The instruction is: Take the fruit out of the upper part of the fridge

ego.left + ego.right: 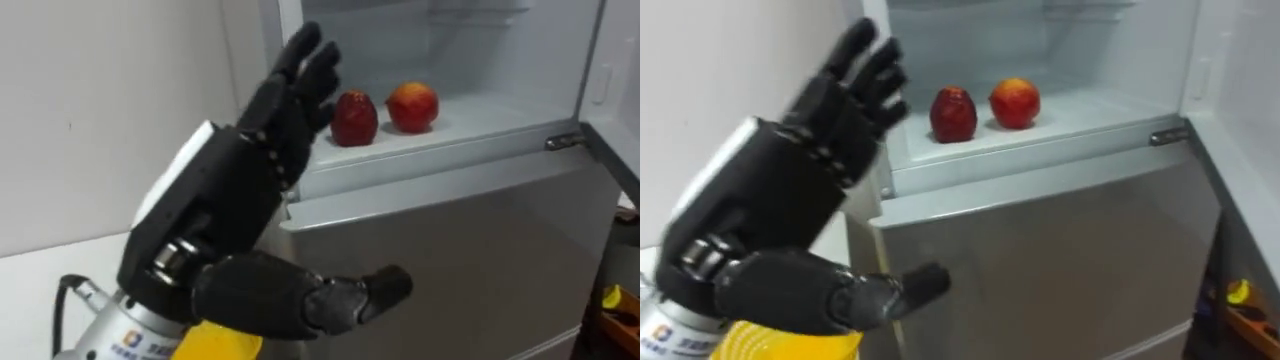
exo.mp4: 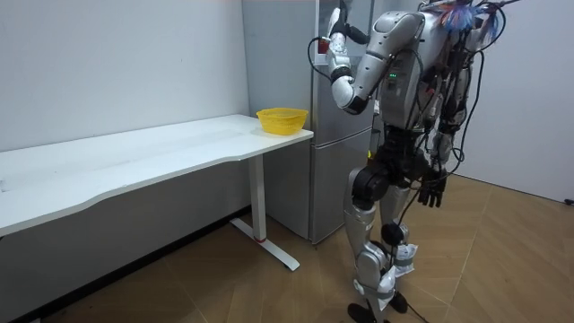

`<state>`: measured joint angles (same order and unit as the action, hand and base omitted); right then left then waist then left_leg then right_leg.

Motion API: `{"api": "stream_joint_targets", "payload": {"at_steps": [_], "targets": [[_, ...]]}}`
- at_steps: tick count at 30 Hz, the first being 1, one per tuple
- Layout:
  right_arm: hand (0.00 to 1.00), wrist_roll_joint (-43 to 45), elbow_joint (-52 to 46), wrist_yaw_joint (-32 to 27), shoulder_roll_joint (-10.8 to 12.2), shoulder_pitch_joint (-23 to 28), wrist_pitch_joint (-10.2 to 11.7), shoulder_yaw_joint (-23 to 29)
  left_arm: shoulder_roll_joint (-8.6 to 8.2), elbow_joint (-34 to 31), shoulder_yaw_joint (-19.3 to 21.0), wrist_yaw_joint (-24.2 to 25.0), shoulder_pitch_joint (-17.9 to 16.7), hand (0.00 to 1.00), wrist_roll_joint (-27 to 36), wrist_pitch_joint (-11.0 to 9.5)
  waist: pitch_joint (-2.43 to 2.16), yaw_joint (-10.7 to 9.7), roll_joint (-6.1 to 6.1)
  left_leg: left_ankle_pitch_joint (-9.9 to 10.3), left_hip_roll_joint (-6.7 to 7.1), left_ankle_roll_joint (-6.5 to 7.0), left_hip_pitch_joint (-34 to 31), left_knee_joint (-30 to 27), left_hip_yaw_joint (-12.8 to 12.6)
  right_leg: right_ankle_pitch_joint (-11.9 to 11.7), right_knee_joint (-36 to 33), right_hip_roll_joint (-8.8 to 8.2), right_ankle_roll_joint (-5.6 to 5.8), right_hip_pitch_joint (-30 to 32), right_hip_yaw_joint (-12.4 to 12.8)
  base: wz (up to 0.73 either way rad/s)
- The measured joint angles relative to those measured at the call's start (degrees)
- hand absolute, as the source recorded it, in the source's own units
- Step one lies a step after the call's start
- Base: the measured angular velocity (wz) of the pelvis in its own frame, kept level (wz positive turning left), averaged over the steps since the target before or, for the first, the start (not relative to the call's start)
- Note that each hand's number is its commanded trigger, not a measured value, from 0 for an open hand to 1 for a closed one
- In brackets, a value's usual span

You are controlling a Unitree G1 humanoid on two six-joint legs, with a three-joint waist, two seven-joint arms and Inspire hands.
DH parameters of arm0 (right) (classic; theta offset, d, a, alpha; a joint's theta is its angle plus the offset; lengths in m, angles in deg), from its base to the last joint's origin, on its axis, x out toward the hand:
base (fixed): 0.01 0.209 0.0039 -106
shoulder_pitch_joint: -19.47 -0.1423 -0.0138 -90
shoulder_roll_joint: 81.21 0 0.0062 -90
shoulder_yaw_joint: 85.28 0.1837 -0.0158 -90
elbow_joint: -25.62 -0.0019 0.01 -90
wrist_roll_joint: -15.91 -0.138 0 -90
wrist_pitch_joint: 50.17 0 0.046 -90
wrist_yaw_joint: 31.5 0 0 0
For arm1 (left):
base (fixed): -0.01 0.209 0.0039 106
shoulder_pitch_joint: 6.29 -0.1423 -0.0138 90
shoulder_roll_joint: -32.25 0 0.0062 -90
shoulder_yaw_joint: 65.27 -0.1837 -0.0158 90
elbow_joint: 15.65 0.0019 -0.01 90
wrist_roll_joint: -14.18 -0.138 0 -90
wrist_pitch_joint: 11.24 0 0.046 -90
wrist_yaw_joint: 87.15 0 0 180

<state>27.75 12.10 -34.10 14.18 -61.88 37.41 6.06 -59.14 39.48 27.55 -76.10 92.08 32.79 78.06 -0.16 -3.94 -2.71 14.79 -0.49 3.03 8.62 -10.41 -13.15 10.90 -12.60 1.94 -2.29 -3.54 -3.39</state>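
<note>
— Is any writing legible?
— None. A small printed mark (image 1: 135,343) sits at the wrist of the left hand (image 1: 235,165). It may be a logo with characters, but it is too blurred to read.

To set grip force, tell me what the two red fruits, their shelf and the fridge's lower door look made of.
The darker fruit and the orange-red fruit have smooth, faintly glossy skin; real or plastic, I cannot tell. Their shelf looks white and smooth, likely plastic or glass. The lower door is grey and matt, probably painted or brushed metal.
</note>
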Motion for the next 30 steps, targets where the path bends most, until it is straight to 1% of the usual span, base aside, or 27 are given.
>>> {"api": "stream_joint_targets", "payload": {"at_steps": [1,3,4,5,6,7,8,9,10,11,12,13,14,15,16,17,18,19,21,22,24,25,27,28,30], "targets": [[0.0,-0.01,-0.24,-0.24,0.01,0.5,0.0,0.01,-0.03,-0.05,1.13,-1.18,-0.09,0.0,-0.63,-0.28,0.02,0.28,-0.04,0.0,0.06,-0.01,-0.05,0.0,0.44,0.0,0.04,0.01,0.0,-0.38,-0.17,0.2],[0.0,0.07,-0.92,-1.44,0.08,1.47,0.34,0.13,-0.1,-0.94,5.21,-6.37,-1.24,0.0,-1.23,-1.41,-0.11,1.45,-0.27,-0.01,0.14,-0.02,-0.03,0.01,1.41,0.0,0.54,-0.02,0.0,-0.78,-0.79,0.17],[0.0,0.19,-0.95,-1.74,0.06,1.57,0.51,0.36,-0.09,-1.44,6.31,-7.72,-1.9,0.0,-1.61,-1.87,-0.13,1.61,-0.34,-0.01,0.15,-0.02,-0.07,0.01,1.66,-0.01,0.86,-0.04,-0.01,-0.9,-0.99,0.14],[0.0,0.17,-1.03,-2.06,-0.03,1.65,0.73,1.26,-0.08,-1.65,8.34,-10.19,-3.27,0.0,-2.04,-3.07,-0.17,2.16,-0.55,-0.01,0.24,-0.02,-0.01,-0.03,2.29,-0.02,1.03,-0.18,-0.01,-1.24,-1.54,0.13],[0.0,0.29,-1.13,-2.35,-0.09,2.27,0.93,2.38,-0.08,-1.53,10.72,-12.24,-5.21,0.0,-3.24,-3.77,-0.25,3.05,-0.76,-0.01,0.28,-0.02,0.05,-0.22,2.47,0.02,1.08,-0.28,-0.03,-1.37,-1.87,0.11],[0.0,0.51,-1.16,-2.52,-0.09,2.38,1.08,2.94,-0.09,-1.41,12.19,-13.44,-6.73,0.0,-3.89,-4.16,-0.25,3.22,-0.8,-0.01,0.29,-0.03,0.15,-0.39,2.6,0.08,1.1,-0.34,-0.06,-1.51,-2.03,0.08],[0.0,1.14,-1.42,-2.69,0.01,2.79,1.52,4.1,-0.19,-0.84,14.9,-15.9,-9.37,0.0,-5.59,-4.42,-0.15,3.66,-0.93,-0.02,0.31,-0.04,0.58,-0.46,3.16,0.18,1.17,-0.41,-0.1,-2.06,-2.77,0.15],[0.0,1.35,-1.39,-3.0,0.08,3.31,2.09,4.77,-0.2,0.26,17.04,-18.31,-11.48,0.0,-5.82,-4.42,0.06,4.1,-0.96,-0.02,0.35,-0.04,1.18,-0.38,4.01,0.2,1.62,-0.42,-0.1,-3.0,-3.14,0.19],[0.0,1.4,-1.41,-3.09,0.09,3.22,2.29,5.06,-0.2,0.8,18.0,-19.55,-12.38,0.0,-5.82,-4.4,0.06,4.43,-0.96,-0.02,0.41,-0.05,1.4,-0.36,4.27,0.23,2.05,-0.43,-0.12,-3.41,-3.13,0.15],[0.0,1.61,-1.45,-3.37,0.05,3.22,2.33,5.29,-0.19,1.32,20.08,-22.15,-13.75,0.0,-5.78,-4.34,0.15,4.86,-0.93,-0.01,0.47,-0.05,1.5,-0.33,4.51,0.47,2.12,-0.46,-0.16,-3.49,-3.17,0.16],[0.0,1.75,-1.46,-3.62,0.08,3.4,2.32,5.7,-0.2,1.37,21.97,-24.84,-14.39,0.0,-5.73,-4.37,0.4,5.15,-0.9,0.01,0.56,-0.09,1.47,-0.31,5.11,0.71,2.14,-0.59,-0.16,-3.53,-3.73,0.19],[0.0,1.88,-1.58,-3.72,0.07,3.42,2.31,5.97,-0.2,1.45,22.85,-26.12,-14.61,0.0,-5.75,-4.47,0.47,5.31,-0.98,0.01,0.64,-0.09,1.44,-0.28,5.55,0.81,2.14,-0.7,-0.13,-3.61,-4.14,0.26],[0.0,2.06,-1.87,-4.0,0.05,3.46,2.29,6.81,-0.21,2.41,24.18,-28.53,-15.12,0.0,-5.93,-5.35,0.38,5.7,-0.8,0.01,0.76,-0.09,1.48,-0.22,5.91,0.94,1.96,-0.86,-0.08,-3.71,-4.57,0.21],[0.0,2.32,-2.56,-4.27,0.02,3.59,2.22,6.89,-0.22,4.36,25.44,-30.64,-15.99,0.0,-7.31,-6.44,0.46,6.01,-1.1,0.01,0.88,-0.09,1.48,-0.16,6.49,1.01,1.85,-0.91,-0.03,-3.83,-4.72,0.2],[0.0,2.4,-2.88,-4.28,0.06,3.64,2.22,6.89,-0.22,5.47,26.04,-31.58,-16.48,0.0,-8.02,-6.71,0.43,5.99,-1.06,0.01,0.98,-0.09,1.4,-0.17,6.98,1.06,1.81,-0.96,0.03,-3.88,-4.91,0.2],[0.0,2.38,-2.89,-4.27,0.12,3.74,2.27,6.86,-0.26,7.38,26.95,-33.45,-17.91,0.0,-8.14,-6.74,0.44,5.99,-1.2,0.0,1.07,-0.08,1.29,-0.18,7.42,1.09,1.81,-1.05,0.06,-3.94,-5.31,0.15],[0.0,2.24,-3.03,-4.3,0.26,3.76,2.24,6.83,-0.81,8.62,27.92,-35.29,-19.61,0.0,-8.14,-6.71,0.52,6.11,-1.38,0.01,1.09,-0.08,1.0,-0.19,7.61,1.09,1.85,-1.04,0.06,-3.99,-5.39,0.12],[0.0,2.16,-3.02,-4.38,0.33,3.85,2.16,6.68,-1.04,9.34,28.2,-36.26,-20.43,0.0,-8.14,-6.76,0.51,6.2,-1.34,0.0,1.14,-0.08,1.0,-0.2,7.87,1.09,1.82,-1.04,0.06,-4.02,-5.5,0.05],[0.0,1.52,-3.01,-4.86,0.79,4.62,1.5,6.56,-2.18,12.51,28.86,-40.04,-23.35,0.0,-8.04,-6.72,0.29,7.35,-1.23,0.0,1.22,-0.07,1.11,-0.16,8.25,1.09,1.56,-0.97,0.05,-4.04,-5.38,0.0],[0.0,1.41,-3.01,-4.83,0.92,4.93,1.42,6.59,-2.45,13.3,28.87,-40.92,-23.97,0.0,-8.19,-6.73,0.28,7.37,-1.18,0.0,1.21,-0.08,1.12,-0.13,8.25,1.09,1.41,-0.93,0.05,-4.04,-5.27,0.0],[0.0,2.52,-3.25,-4.71,0.94,5.1,0.86,6.75,-3.52,17.96,28.95,-44.27,-26.91,0.0,-8.06,-6.79,0.27,7.56,-1.09,0.0,1.29,-0.07,0.99,-0.13,8.57,1.14,1.4,-1.02,0.05,-3.96,-5.45,0.02],[0.0,2.69,-3.46,-4.66,0.91,5.13,0.67,6.75,-3.81,19.61,28.92,-44.91,-27.47,0.0,-7.98,-6.79,0.27,7.52,-1.08,0.0,1.32,-0.07,0.93,-0.14,8.7,1.14,1.5,-1.04,0.05,-3.94,-5.55,0.04],[0.0,2.68,-3.64,-4.05,0.92,5.27,0.05,6.68,-5.2,26.03,28.42,-47.15,-27.98,0.0,-7.0,-6.77,0.3,7.49,-0.83,0.0,1.32,-0.06,0.93,-0.15,8.79,1.15,1.88,-1.04,0.06,-3.72,-5.6,0.02],[0.0,2.62,-3.64,-3.77,0.92,5.41,-0.13,6.66,-5.29,27.86,28.28,-47.63,-27.99,0.0,-6.7,-6.79,0.31,7.52,-0.73,0.0,1.31,-0.06,0.88,-0.1,8.79,1.16,1.86,-1.04,0.05,-3.7,-5.62,0.0],[0.0,2.48,-4.47,-2.88,0.87,5.22,-0.44,6.88,-5.29,36.07,27.78,-48.17,-28.25,0.0,-2.83,-6.73,0.14,7.52,-0.58,0.0,1.29,-0.06,0.69,0.08,8.8,1.18,1.77,-1.05,0.01,-3.5,-5.81,-0.04]]}}
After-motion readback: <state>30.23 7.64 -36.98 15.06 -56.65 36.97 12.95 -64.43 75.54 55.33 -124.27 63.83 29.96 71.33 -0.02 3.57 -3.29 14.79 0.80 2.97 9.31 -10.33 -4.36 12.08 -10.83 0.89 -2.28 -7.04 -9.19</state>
